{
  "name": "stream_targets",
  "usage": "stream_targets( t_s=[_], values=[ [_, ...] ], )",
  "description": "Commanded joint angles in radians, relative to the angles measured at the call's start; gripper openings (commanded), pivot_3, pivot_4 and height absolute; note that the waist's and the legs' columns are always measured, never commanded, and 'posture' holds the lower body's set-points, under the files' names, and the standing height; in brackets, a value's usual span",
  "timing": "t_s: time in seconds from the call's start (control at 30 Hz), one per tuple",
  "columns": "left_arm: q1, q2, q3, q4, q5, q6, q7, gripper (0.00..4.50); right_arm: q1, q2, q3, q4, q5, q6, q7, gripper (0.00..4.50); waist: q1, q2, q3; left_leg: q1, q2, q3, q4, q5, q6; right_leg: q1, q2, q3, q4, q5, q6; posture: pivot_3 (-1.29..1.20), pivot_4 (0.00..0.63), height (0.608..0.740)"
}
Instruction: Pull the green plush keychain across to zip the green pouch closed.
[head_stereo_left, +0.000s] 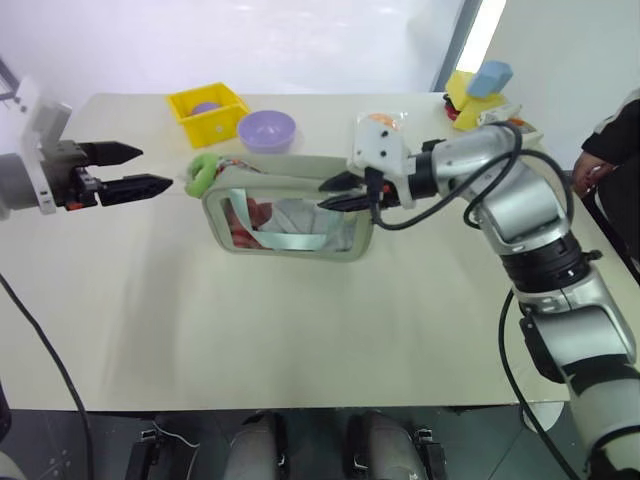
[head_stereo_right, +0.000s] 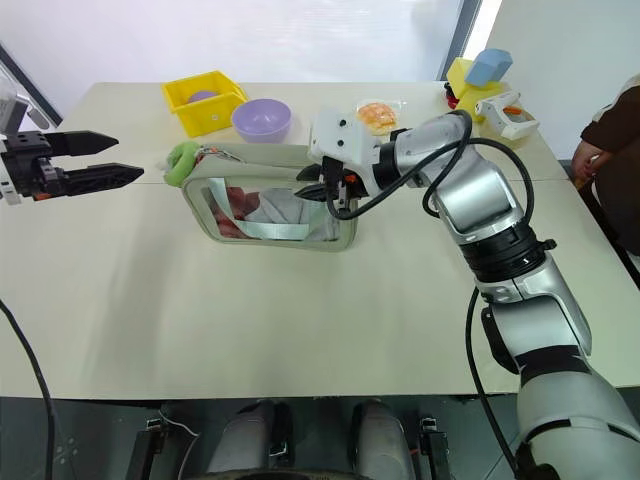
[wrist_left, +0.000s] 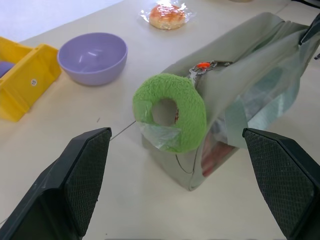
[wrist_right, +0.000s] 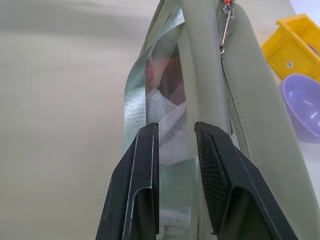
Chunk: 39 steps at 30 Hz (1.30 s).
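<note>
On the far left, the left gripper (head_stereo_left: 150, 170) hangs above the counter (head_stereo_left: 300, 330) with its two fingers spread wide, holding nothing. It points at the green plush keychain (head_stereo_left: 202, 174), which is just beside the fingertips but apart from them. The keychain sits at the left end of the green pouch (head_stereo_left: 290, 215), hooked to the zipper on the top edge. The pouch stands upright in the middle of the counter, its clear window facing the robot, with a pale band and some cloth inside.

Behind the keychain stand a yellow bin (head_stereo_left: 207, 113) and a purple bowl (head_stereo_left: 267, 130), both apart from the pouch. Nothing lies between the left gripper and the keychain.

At the right end of the pouch, the right gripper (wrist_right: 176, 131) has its slightly open fingers by the pouch's wall, not pinching it. Behind it lies a wrapped bun (head_stereo_right: 377, 115). Further right are yellow and blue things (head_stereo_left: 478, 84), and a person's hand (head_stereo_left: 585, 170) at the counter's edge.
</note>
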<state>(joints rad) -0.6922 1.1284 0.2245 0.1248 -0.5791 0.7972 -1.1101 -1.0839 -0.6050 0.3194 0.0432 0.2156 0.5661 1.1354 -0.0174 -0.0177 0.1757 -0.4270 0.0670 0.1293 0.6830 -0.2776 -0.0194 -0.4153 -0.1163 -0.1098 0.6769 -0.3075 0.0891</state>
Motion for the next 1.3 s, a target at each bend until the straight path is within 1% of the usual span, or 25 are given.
stream_targets(
  t_s=[0.03,0.1,0.13,0.17,0.23,0.33,0.47,0.5,0.53,0.57,0.67,0.7,0.73,0.77,1.07,1.17,1.3],
  values=[
    [-0.016,0.016,0.036,-0.002,0.002,-0.022,-0.003,4.5,-0.067,0.005,-0.088,-0.036,0.071,0.078,0.014,2.52,0.001,0.0,0.0,0.0,0.0,0.0,0.0,0.0,0.0,0.0,0.0,0.0,0.0,0.0,0.0,0.0,0.15,0.739],
    [-0.014,0.014,0.037,-0.007,-0.001,-0.018,-0.001,4.5,-0.077,0.013,-0.09,-0.035,0.05,0.078,-0.019,3.51,0.001,0.0,0.0,0.0,0.0,0.0,0.0,0.0,0.0,0.0,0.0,0.0,0.0,0.0,0.0,0.0,0.15,0.739],
    [-0.013,0.013,0.037,-0.009,-0.002,-0.017,-0.001,4.5,-0.077,0.017,-0.087,-0.035,0.041,0.076,-0.029,4.08,0.001,0.0,0.0,0.0,0.0,0.0,0.0,0.0,0.0,0.0,0.0,0.0,0.0,0.0,0.0,0.0,0.15,0.739],
    [-0.012,0.011,0.036,-0.011,-0.002,-0.018,0.0,4.5,-0.069,0.02,-0.08,-0.041,0.036,0.075,-0.032,4.46,0.001,0.0,0.0,0.0,0.0,0.0,0.0,0.0,0.0,0.0,0.0,0.0,0.0,0.0,0.0,0.0,0.15,0.739],
    [-0.013,0.008,0.032,-0.011,-0.001,-0.019,0.001,4.5,-0.051,0.026,-0.064,-0.05,0.029,0.074,-0.036,4.46,0.001,0.0,0.0,0.0,0.0,0.0,0.0,0.0,0.0,0.0,0.0,0.0,0.0,0.0,0.0,0.0,0.15,0.739],
    [-0.026,0.007,0.022,0.0,0.005,-0.027,-0.003,4.5,-0.007,0.031,0.008,-0.052,-0.023,0.06,-0.041,4.46,0.001,0.0,0.0,0.0,0.0,0.0,0.0,0.0,0.0,0.0,0.0,0.0,0.0,0.0,0.0,0.0,0.15,0.739],
    [-0.033,0.006,0.016,0.001,0.006,-0.027,-0.003,4.5,0.014,0.059,0.035,-0.03,-0.065,0.052,-0.073,4.46,0.0,0.0,0.0,0.0,0.0,0.0,0.0,0.0,0.0,0.0,0.0,0.0,0.0,0.0,0.0,0.0,0.15,0.739],
    [-0.031,0.006,0.016,-0.001,0.007,-0.027,-0.003,4.5,0.013,0.065,0.031,-0.026,-0.062,0.057,-0.076,3.96,0.0,0.0,0.0,0.0,0.0,0.0,0.0,0.0,0.0,-0.001,0.0,0.0,0.001,0.0,0.0,0.0,0.15,0.739],
    [-0.029,0.007,0.017,-0.002,0.007,-0.027,-0.003,4.5,0.012,0.065,0.029,-0.027,-0.057,0.052,-0.063,3.7,-0.001,0.0,0.0,0.0,0.0,0.0,0.0,0.0,0.0,-0.001,0.0,0.0,0.001,0.0,0.0,0.0,0.15,0.739],
    [-0.027,0.009,0.019,0.0,0.008,-0.027,-0.004,4.5,0.011,0.064,0.025,-0.031,-0.05,0.053,-0.056,3.22,-0.002,0.0,0.0,0.0,0.0,0.0,0.0,0.0,0.0,-0.001,0.0,0.0,0.001,0.0,0.0,0.0,0.15,0.739],
    [-0.02,0.014,0.025,0.0,0.007,-0.024,-0.003,4.5,0.012,0.061,0.018,-0.043,-0.038,0.046,-0.04,1.7,-0.001,0.0,0.0,0.0,0.0,0.001,0.0,0.0,0.0,-0.001,0.0,0.001,0.001,0.0,0.0,0.0,0.15,0.739],
    [-0.018,0.014,0.025,-0.001,0.007,-0.024,-0.003,4.5,0.013,0.062,0.014,-0.047,-0.034,0.045,-0.035,1.07,-0.002,0.0,0.0,0.0,0.0,0.001,0.0,0.0,0.0,-0.001,0.0,0.001,0.001,0.0,0.0,0.0,0.15,0.739],
    [-0.017,0.014,0.025,0.001,0.009,-0.027,-0.002,4.5,0.018,0.057,0.01,-0.056,-0.023,0.034,-0.015,0.64,-0.002,0.0,0.0,0.0,0.0,0.001,0.0,0.0,0.0,-0.001,0.0,0.001,0.001,0.0,0.0,0.0,0.15,0.739],
    [-0.017,0.014,0.025,0.002,0.011,-0.028,-0.002,4.5,0.023,0.053,0.006,-0.063,-0.014,0.027,-0.001,0.06,-0.002,0.0,0.0,0.0,0.0,0.001,0.0,0.0,0.0,-0.001,0.0,0.001,0.001,0.0,0.0,0.0,0.15,0.739],
    [-0.013,0.011,0.02,0.011,0.022,-0.041,-0.009,4.5,0.024,0.015,-0.019,-0.061,-0.009,-0.017,0.058,0.06,0.001,0.0,0.0,0.0,0.0,0.001,0.0,0.0,0.0,-0.001,0.0,0.001,0.001,0.0,0.0,0.0,0.15,0.739],
    [0.009,-0.02,0.002,0.001,0.037,-0.062,0.004,4.5,0.043,0.021,-0.011,-0.06,-0.023,-0.028,0.054,0.06,0.001,0.0,0.0,0.0,0.0,0.001,0.0,0.0,0.0,-0.001,0.0,0.001,0.001,0.0,0.0,0.0,0.15,0.739],
    [0.017,-0.091,-0.048,0.032,0.103,-0.148,0.046,4.5,0.051,0.035,-0.005,-0.064,-0.025,-0.022,0.043,0.06,0.001,0.0,0.0,0.0,0.0,0.001,0.001,0.0,0.0,-0.001,0.0,0.001,0.002,0.0,0.0,0.0,0.15,0.739]
  ],
)
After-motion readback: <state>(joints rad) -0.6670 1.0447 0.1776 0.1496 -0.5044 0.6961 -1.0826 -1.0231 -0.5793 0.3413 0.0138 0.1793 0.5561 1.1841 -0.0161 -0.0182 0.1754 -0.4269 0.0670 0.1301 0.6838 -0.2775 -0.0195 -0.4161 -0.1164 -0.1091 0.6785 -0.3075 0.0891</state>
